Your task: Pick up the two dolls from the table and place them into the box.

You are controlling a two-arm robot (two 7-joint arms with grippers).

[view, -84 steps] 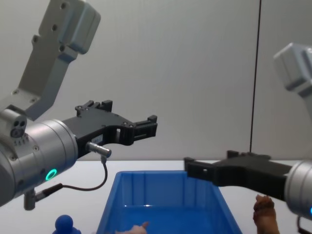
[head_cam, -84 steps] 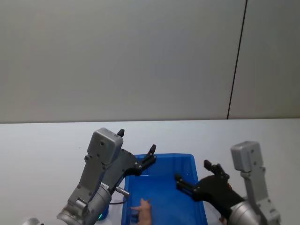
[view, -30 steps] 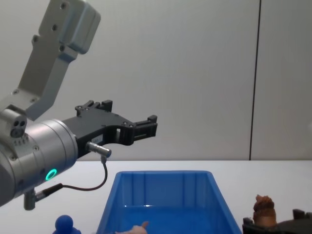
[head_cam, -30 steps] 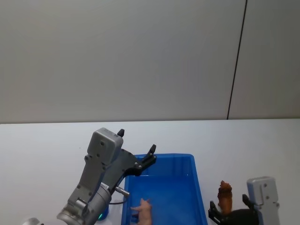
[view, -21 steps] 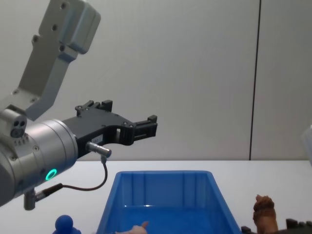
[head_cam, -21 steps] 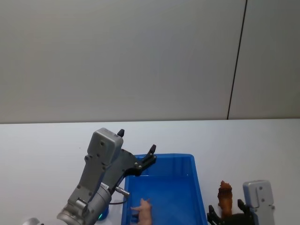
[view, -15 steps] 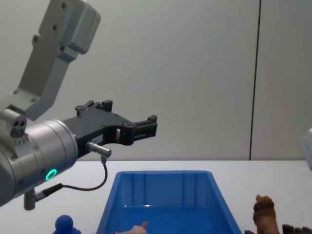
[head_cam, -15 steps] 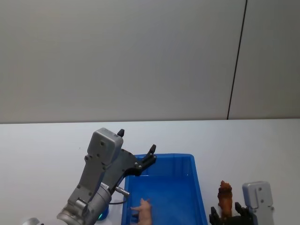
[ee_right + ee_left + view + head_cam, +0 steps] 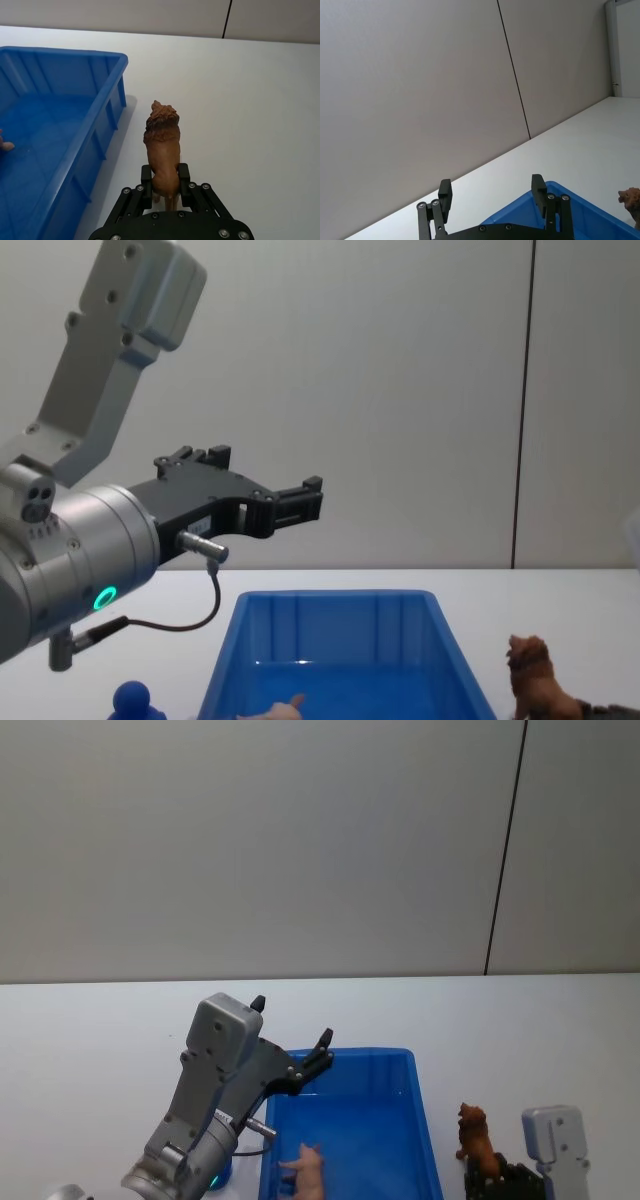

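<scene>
First doll: the pink doll (image 9: 305, 1170) lies inside the box (image 9: 350, 1058), on its floor near the robot's end, with nothing gripping it. This half of the job looks done.

Second doll: the brown doll (image 9: 162, 137) is outside the box, over the table (image 9: 260, 100) just beside the box's right wall. It tips forward, its head leaning away from the robot.

Right claw: the right claw (image 9: 165, 171) is closed narrow on the brown doll's hindquarters, one finger on each flank. The fingers hide the doll's feet, so I cannot tell whether it is clear of the table.

Left claw: the left claw (image 9: 491, 182) is spread wide and holds nothing. It hangs in the air above the far left corner of the box, apparently idle.

Box: it sits upright on the table, open at the top, with plenty of bare floor beyond the pink doll.

Done: one doll of two is in, and the other looks firmly gripped.

Left to do: by my reading, the brown doll needs raising above the right rim, carrying left over the bare floor, and letting go.

Progress: a little past halfway, judging by how things lie.
</scene>
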